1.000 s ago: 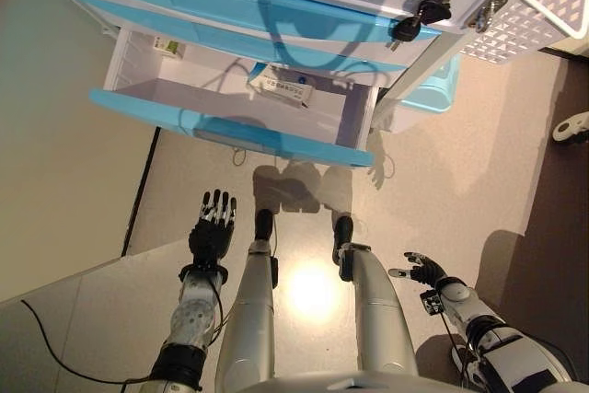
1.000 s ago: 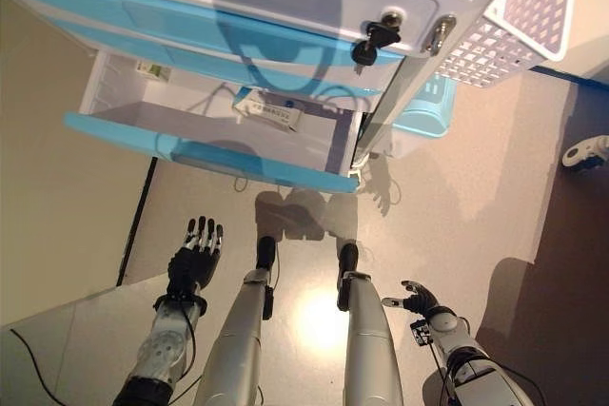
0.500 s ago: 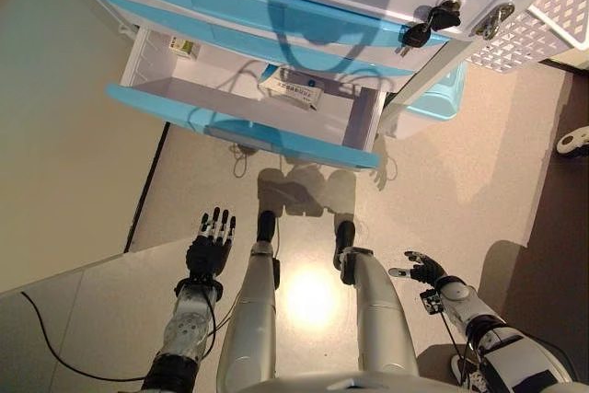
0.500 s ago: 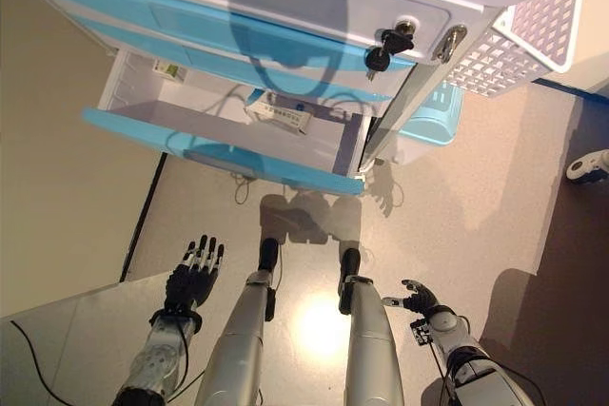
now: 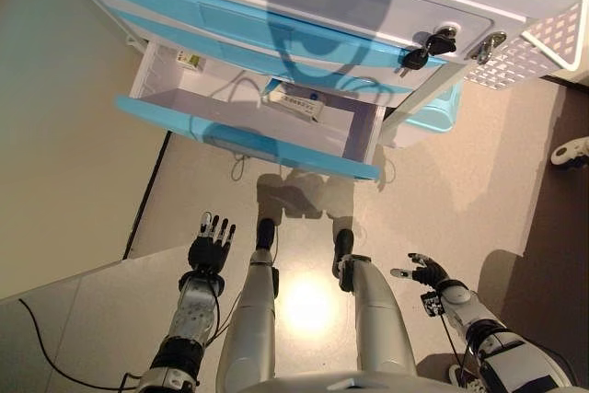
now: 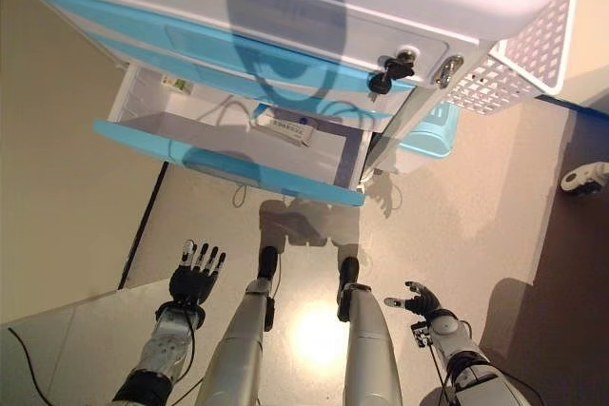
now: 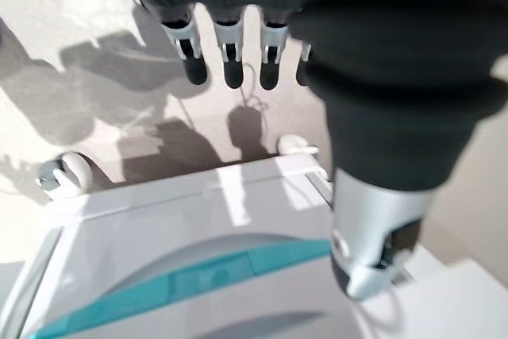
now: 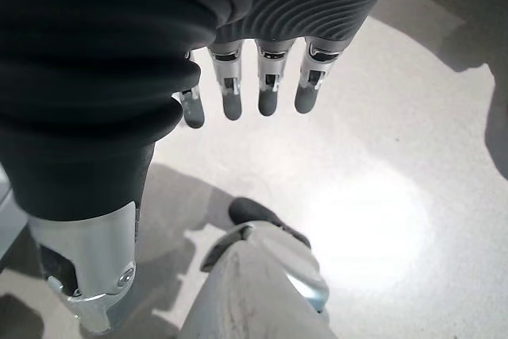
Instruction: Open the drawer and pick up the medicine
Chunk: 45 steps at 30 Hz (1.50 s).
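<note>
A white cabinet with blue drawer fronts has its lower drawer (image 5: 241,132) pulled out. Inside lie a white medicine box (image 5: 295,102) toward the right and a small green-marked box (image 5: 190,59) in the back left corner. My left hand (image 5: 210,249) hangs low over the floor, well below the drawer, fingers straight and holding nothing. My right hand (image 5: 426,273) is at the lower right beside the leg, fingers relaxed and empty. Both wrist views show straight fingers (image 7: 230,61) (image 8: 266,89) with nothing in them.
A bunch of keys (image 5: 419,52) hangs in the cabinet's lock at the upper right. A white perforated basket (image 5: 543,43) is on the cabinet's side, and a light blue bin (image 5: 436,108) stands behind it. A cabinet caster (image 7: 62,172) shows in the left wrist view.
The camera has shifted, so the cabinet sits differently in the picture. My left hand has dropped lower and away from the drawer. The right hand has barely moved.
</note>
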### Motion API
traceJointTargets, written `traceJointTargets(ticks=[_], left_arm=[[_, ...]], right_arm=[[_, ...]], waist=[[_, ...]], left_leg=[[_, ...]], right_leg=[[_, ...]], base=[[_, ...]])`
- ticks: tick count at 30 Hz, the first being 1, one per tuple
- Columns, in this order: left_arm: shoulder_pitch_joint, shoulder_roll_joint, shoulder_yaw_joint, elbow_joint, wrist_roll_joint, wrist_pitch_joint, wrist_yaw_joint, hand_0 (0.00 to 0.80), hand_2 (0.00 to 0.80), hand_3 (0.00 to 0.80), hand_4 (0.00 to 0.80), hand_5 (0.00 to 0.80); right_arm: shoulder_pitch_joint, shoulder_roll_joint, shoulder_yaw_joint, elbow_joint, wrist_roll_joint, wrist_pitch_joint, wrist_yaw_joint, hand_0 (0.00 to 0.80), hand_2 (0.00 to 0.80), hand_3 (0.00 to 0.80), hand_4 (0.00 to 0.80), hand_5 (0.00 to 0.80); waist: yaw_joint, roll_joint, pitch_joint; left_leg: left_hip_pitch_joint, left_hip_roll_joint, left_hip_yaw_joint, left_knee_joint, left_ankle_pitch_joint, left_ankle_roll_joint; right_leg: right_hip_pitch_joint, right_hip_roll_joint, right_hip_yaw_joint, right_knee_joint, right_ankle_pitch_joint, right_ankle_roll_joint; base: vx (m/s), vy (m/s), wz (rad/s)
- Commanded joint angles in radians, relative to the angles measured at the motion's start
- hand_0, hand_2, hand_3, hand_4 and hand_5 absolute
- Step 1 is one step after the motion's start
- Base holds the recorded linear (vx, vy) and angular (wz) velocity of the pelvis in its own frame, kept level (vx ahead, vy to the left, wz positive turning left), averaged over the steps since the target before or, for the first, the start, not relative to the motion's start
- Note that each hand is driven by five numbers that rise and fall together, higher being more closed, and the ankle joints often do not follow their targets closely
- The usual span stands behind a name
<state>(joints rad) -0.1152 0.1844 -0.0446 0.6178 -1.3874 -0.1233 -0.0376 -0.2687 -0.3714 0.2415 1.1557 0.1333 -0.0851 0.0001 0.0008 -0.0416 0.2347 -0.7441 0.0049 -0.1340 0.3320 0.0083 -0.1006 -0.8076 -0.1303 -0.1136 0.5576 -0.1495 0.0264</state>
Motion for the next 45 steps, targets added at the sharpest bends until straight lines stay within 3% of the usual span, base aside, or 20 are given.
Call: traceJointTargets(ticks=[1, 5, 8, 10, 11, 13, 17, 18, 21, 22, 27, 33, 37, 41, 45], left_arm=[[-0.003, -0.016, 0.031, -0.049, 0.019, -0.027, -0.012, 0.000, 0.000, 0.000, 0.000, 0.000], [-0.011, -0.007, -0.008, -0.112, 0.053, -0.035, -0.013, 0.000, 0.000, 0.000, 0.000, 0.000], [0.026, 0.062, -0.035, -0.249, 0.190, -0.066, 0.005, 0.000, 0.000, 0.000, 0.000, 0.000], [0.026, 0.062, -0.035, -0.250, 0.191, -0.066, 0.005, 0.000, 0.000, 0.000, 0.000, 0.000], [0.064, 0.115, -0.028, -0.265, 0.314, -0.071, 0.030, 0.000, 0.000, 0.000, 0.000, 0.000], [0.103, 0.152, -0.025, -0.278, 0.401, -0.057, 0.032, 0.000, 0.000, 0.000, 0.000, 0.000], [0.130, 0.184, -0.003, -0.111, 0.557, -0.012, 0.014, 0.000, 0.000, 0.000, 0.000, 0.000], [0.122, 0.182, 0.007, -0.038, 0.591, -0.006, 0.012, 0.000, 0.000, 0.000, 0.000, 0.000], [0.091, 0.169, 0.031, 0.171, 0.671, 0.013, 0.011, 0.000, 0.000, 0.000, 0.000, 0.000], [0.091, 0.169, 0.031, 0.171, 0.671, 0.013, 0.011, 0.000, 0.000, 0.000, 0.000, 0.000], [0.057, 0.139, 0.074, 0.469, 0.814, 0.048, -0.015, 0.000, 0.000, 0.000, 0.000, 0.000], [0.049, 0.120, 0.149, 0.593, 0.887, 0.063, -0.040, 0.000, 0.000, 0.000, 0.000, 0.000], [0.051, 0.126, 0.172, 0.623, 0.916, 0.070, -0.061, 0.000, 0.000, 0.000, 0.000, 0.000], [0.056, 0.137, 0.163, 0.612, 0.932, 0.064, -0.080, 0.000, 0.000, 0.000, 0.000, 0.000], [0.049, 0.148, 0.140, 0.605, 0.939, 0.062, -0.090, 0.000, 0.000, 0.000, 0.000, 0.000]], right_arm=[[0.046, -0.046, 0.006, 0.005, 0.037, 0.003, -0.015, 0.000, 0.000, 0.000, 0.000, 0.000], [0.046, -0.042, 0.014, 0.015, 0.039, 0.007, -0.012, 0.000, 0.000, 0.000, 0.000, 0.000], [0.049, -0.039, 0.022, 0.010, 0.037, 0.007, -0.010, 0.000, 0.000, 0.000, 0.000, 0.000], [0.050, -0.039, 0.022, 0.010, 0.037, 0.007, -0.010, 0.000, 0.000, 0.000, 0.000, 0.000], [0.054, -0.047, 0.022, -0.002, 0.036, 0.002, -0.010, 0.000, 0.000, 0.000, 0.000, 0.000], [0.056, -0.055, 0.020, -0.015, 0.043, -0.002, -0.007, 0.000, 0.000, 0.000, 0.000, 0.000], [0.081, -0.079, -0.032, -0.105, 0.110, -0.019, -0.003, 0.000, 0.000, 0.000, 0.000, 0.000], [0.092, -0.088, -0.049, -0.159, 0.131, -0.025, 0.001, 0.000, 0.000, 0.000, 0.000, 0.000], [0.130, -0.130, -0.084, -0.347, 0.166, -0.042, 0.013, 0.000, 0.000, 0.000, 0.000, 0.000], [0.130, -0.130, -0.084, -0.347, 0.166, -0.042, 0.013, 0.000, 0.000, 0.000, 0.000, 0.000], [0.214, -0.280, -0.182, -0.815, 0.243, -0.060, 0.096, 0.000, 0.000, 0.000, 0.000, 0.000], [0.279, -0.390, -0.297, -1.149, 0.367, -0.094, 0.181, 0.000, 0.000, 0.000, 0.000, 0.000], [0.277, -0.472, -0.291, -1.285, 0.468, -0.070, 0.267, 0.000, 0.000, 0.000, 0.000, 0.000], [0.259, -0.598, -0.195, -1.366, 0.648, -0.008, 0.386, 0.000, 0.000, 0.000, 0.000, 0.000], [0.119, -0.727, 0.000, -1.396, 0.766, 0.042, 0.455, 0.000, 0.000, 0.000, 0.000, 0.000]], waist=[[-0.015, 0.013, -0.039], [-0.020, 0.005, -0.044], [-0.021, 0.000, -0.052], [-0.020, -0.001, -0.052], [-0.018, 0.000, -0.052], [-0.017, 0.001, -0.055], [-0.025, 0.007, -0.067], [-0.029, 0.009, -0.072], [-0.041, 0.008, -0.077], [-0.041, 0.008, -0.077], [-0.072, -0.020, -0.073], [-0.086, -0.052, -0.069], [-0.084, -0.071, -0.071], [-0.069, -0.088, -0.070], [-0.047, -0.097, -0.070]], left_leg=[[-0.035, -0.041, 0.049, -0.033, 0.019, 0.069], [-0.032, -0.039, 0.054, -0.032, 0.014, 0.072], [-0.021, -0.043, 0.055, -0.032, 0.006, 0.080], [-0.021, -0.043, 0.055, -0.032, 0.005, 0.080], [-0.011, -0.048, 0.053, -0.029, 0.003, 0.084], [0.000, -0.052, 0.052, -0.031, 0.001, 0.089], [0.041, -0.053, 0.066, -0.061, 0.005, 0.093], [0.044, -0.054, 0.074, -0.086, 0.038, 0.094], [0.103, -0.055, 0.089, -0.143, 0.049, 0.091], [0.103, -0.055, 0.089, -0.143, 0.049, 0.091], [0.164, -0.059, 0.119, -0.162, 0.037, 0.094], [0.203, -0.054, 0.148, -0.158, 0.017, 0.094], [0.215, -0.052, 0.156, -0.159, 0.012, 0.093], [0.222, -0.054, 0.160, -0.161, 0.013, 0.090], [0.222, -0.057, 0.156, -0.161, 0.015, 0.087]], right_leg=[[0.028, 0.018, 0.025, -0.122, 0.088, 0.045], [0.030, 0.022, 0.035, -0.137, 0.100, 0.048], [0.047, 0.034, 0.052, -0.170, 0.123, 0.053], [0.047, 0.034, 0.053, -0.170, 0.123, 0.053], [0.063, 0.039, 0.062, -0.185, 0.132, 0.056], [0.075, 0.039, 0.069, -0.198, 0.139, 0.057], [0.111, 0.032, 0.080, -0.228, 0.149, 0.065], [0.113, 0.030, 0.080, -0.253, 0.179, 0.064], [0.159, 0.023, 0.084, -0.293, 0.192, 0.076], [0.159, 0.023, 0.084, -0.293, 0.192, 0.076], [0.217, 0.019, 0.105, -0.339, 0.215, 0.092], [0.257, 0.022, 0.129, -0.371, 0.233, 0.105], [0.276, 0.024, 0.131, -0.391, 0.240, 0.110], [0.290, 0.020, 0.129, -0.402, 0.245, 0.111], [0.295, 0.016, 0.120, -0.408, 0.248, 0.108]], base=[[0.000, 0.000, 0.00], [0.017, 0.025, -0.09], [0.035, 0.037, -0.19], [0.024, 0.031, -0.14], [0.036, 0.052, -0.14], [0.054, 0.077, -0.18], [0.028, 0.076, -0.15], [-0.024, 0.101, -0.10], [0.028, 0.087, -0.18], [0.059, 0.102, -0.15], [0.050, 0.083, -0.14], [0.034, 0.064, -0.23], [0.017, 0.029, -0.14], [-0.004, 0.012, -0.08], [0.000, 0.000, 0.00]])
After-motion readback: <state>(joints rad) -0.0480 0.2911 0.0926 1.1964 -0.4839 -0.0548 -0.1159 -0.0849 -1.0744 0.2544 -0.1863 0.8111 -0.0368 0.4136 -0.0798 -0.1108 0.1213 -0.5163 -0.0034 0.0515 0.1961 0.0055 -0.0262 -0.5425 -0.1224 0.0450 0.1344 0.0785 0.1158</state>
